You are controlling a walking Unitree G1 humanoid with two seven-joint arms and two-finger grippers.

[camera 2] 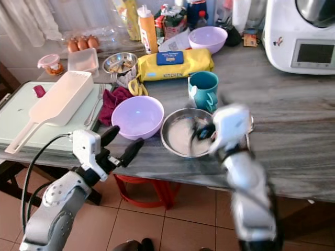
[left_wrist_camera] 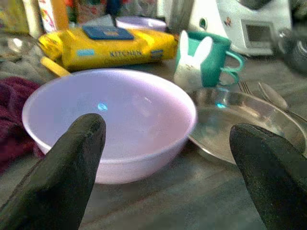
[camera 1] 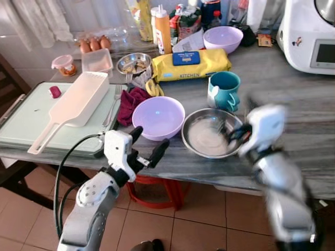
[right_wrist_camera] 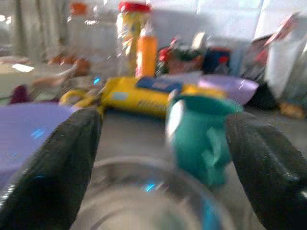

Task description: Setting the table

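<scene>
A grey marbled bench runs across a tiled kitchen, crowded along the back with bottles, a tray of eggs and a white kitchen appliance. Near the front edge a lilac bowl stands just beside a shallow steel dish, their rims nearly touching. Behind the dish is a teal mug with a white rabbit figure on its side, and behind that a yellow pack of kitchen wipes. A second lilac bowl sits farther back. A maroon cloth lies to the left of the near bowl, next to a pale green tray carrying a white long-handled scoop.

The left gripper hovers at the bench edge just in front of the near lilac bowl, its two black fingers spread wide and holding nothing. The right gripper, blurred, is over the right side of the steel dish; its fingers are also parted, empty, framing the dish and the mug in the right wrist view.
</scene>
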